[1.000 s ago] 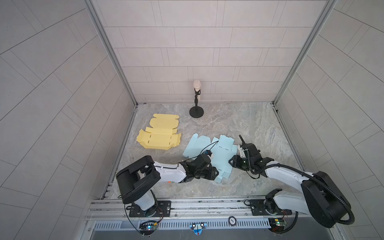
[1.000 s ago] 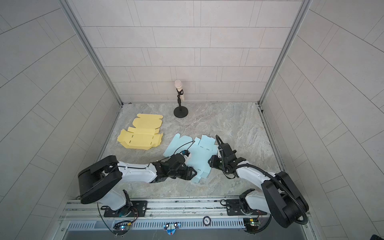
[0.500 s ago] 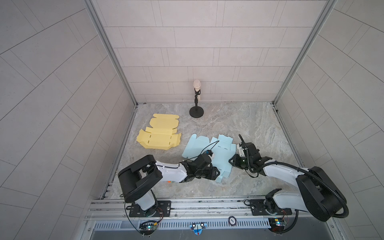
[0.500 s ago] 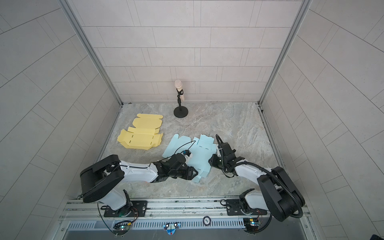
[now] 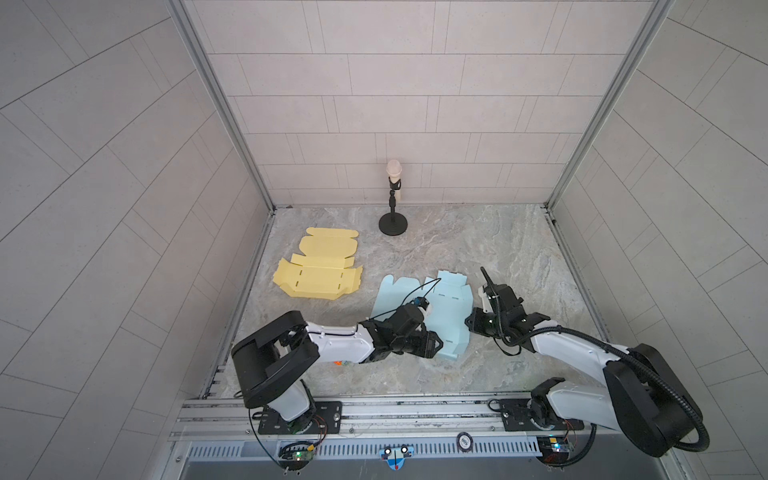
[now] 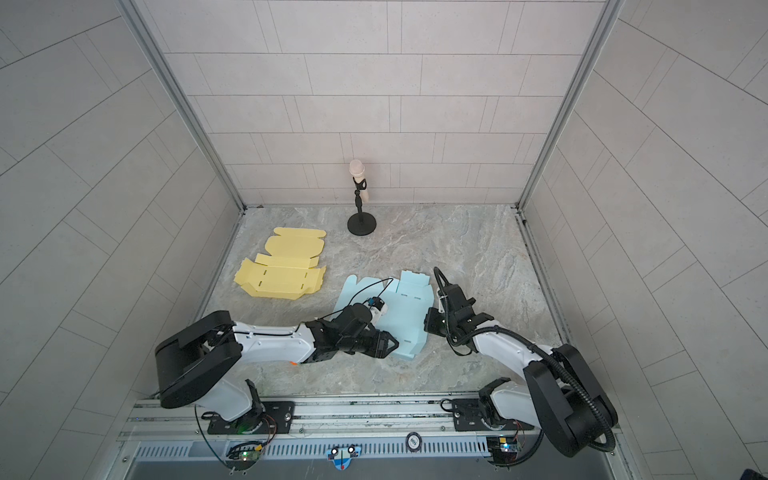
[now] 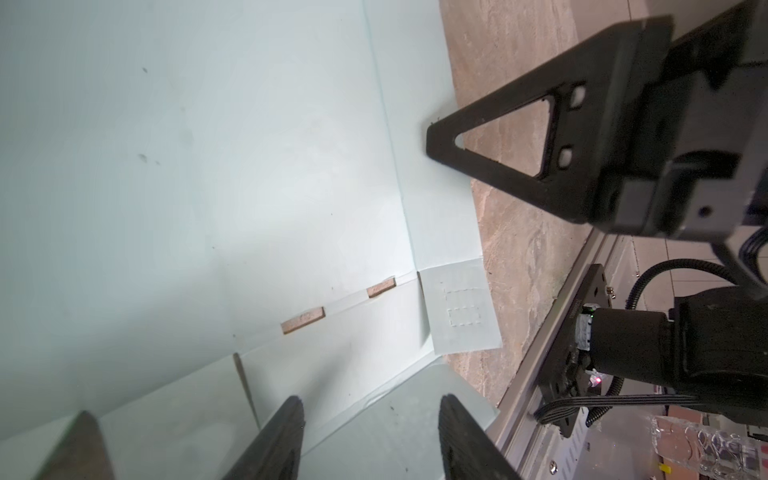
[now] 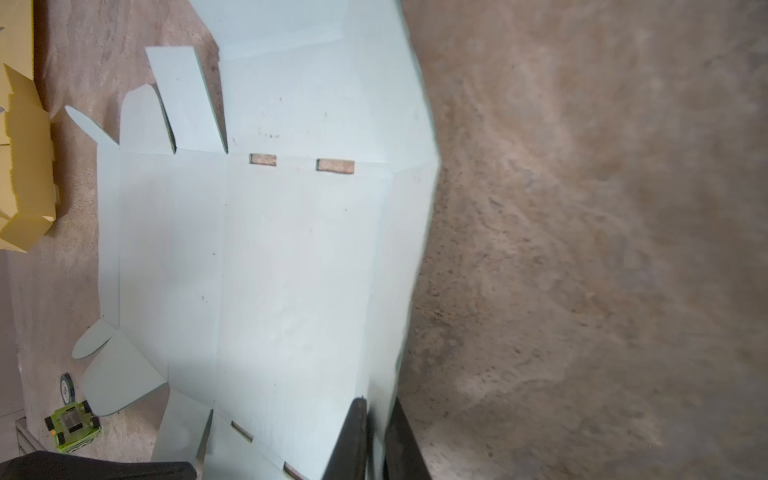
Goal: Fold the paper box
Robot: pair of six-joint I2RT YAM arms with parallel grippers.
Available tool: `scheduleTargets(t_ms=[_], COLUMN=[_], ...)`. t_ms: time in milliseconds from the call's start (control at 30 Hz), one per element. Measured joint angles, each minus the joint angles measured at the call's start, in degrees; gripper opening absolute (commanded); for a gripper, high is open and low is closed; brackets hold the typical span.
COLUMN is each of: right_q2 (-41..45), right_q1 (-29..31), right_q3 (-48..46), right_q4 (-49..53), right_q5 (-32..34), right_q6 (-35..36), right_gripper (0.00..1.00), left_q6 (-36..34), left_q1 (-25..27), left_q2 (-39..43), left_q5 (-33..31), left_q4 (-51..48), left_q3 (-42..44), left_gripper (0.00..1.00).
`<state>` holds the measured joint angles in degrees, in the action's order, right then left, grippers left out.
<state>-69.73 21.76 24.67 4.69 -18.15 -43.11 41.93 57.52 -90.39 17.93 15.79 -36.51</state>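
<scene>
Tabletop: blue box, yellow box, microphone

A robotics lab cell — panel walls on aluminium posts enclose a marble-look desk; well in front of the microphone stand runs a rail carrying robot arms and circuit boards.

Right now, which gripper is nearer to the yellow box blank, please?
Left. The left gripper is at the blue sheet's front corner; the right gripper pinches that sheet's edge, farther from the yellow blank.

left tool black | right tool black | arms white, black joints
</scene>
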Motion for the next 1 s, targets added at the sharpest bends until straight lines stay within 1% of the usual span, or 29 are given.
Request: scheduleTargets(t_ms=[100,167,333,433,533,700,833,1000], right_q2=[0.4,0.5,0.0,-0.9,-2.0,-2.4,-2.1,-1.5], right_q1=[-0.1,-0.1,-0.2,-0.3,-0.5,-0.8,-1.3,-2.3], right_q3=[1.3,2.6,6.0,7.2,7.6,7.5,6.7,5.1], right_q4=[3.3,6.4,13.2,14.9,15.3,14.6,12.4,10.5], right_q5=[1.6,3.0,6.2,7.3,7.8,7.0,5.7,4.5], right_q6=[1.4,3.0,7.5,9.2,9.8,9.6,8.5,7.5], right_gripper=[0.12,0.13,0.15,0.17,0.23,0.28,0.29,0.23], left_q6=[0.0,-0.3,-3.5,-5.5,-6.5,-6.6,-6.2,-5.4], left_q1=[-0.7,-2.1,-8.5,-11.5,-12.1,-12.1,-12.1,-12.1], left_q2=[0.3,1.7,6.8,6.1,3.9,0.2,-0.4,-0.7], left_q5=[0.0,-0.2,-1.1,-1.7,-2.3,-2.3,-2.3,-2.0], left_q4=[-0.2,-1.0,-4.1,-5.7,-6.3,-5.7,-3.5,-1.0], left_q3=[0.0,0.3,0.5,0.1,0.0,0.0,0.4,1.5], left_gripper=[0.55,0.55,0.55,0.55,0.54,0.54,0.54,0.54])
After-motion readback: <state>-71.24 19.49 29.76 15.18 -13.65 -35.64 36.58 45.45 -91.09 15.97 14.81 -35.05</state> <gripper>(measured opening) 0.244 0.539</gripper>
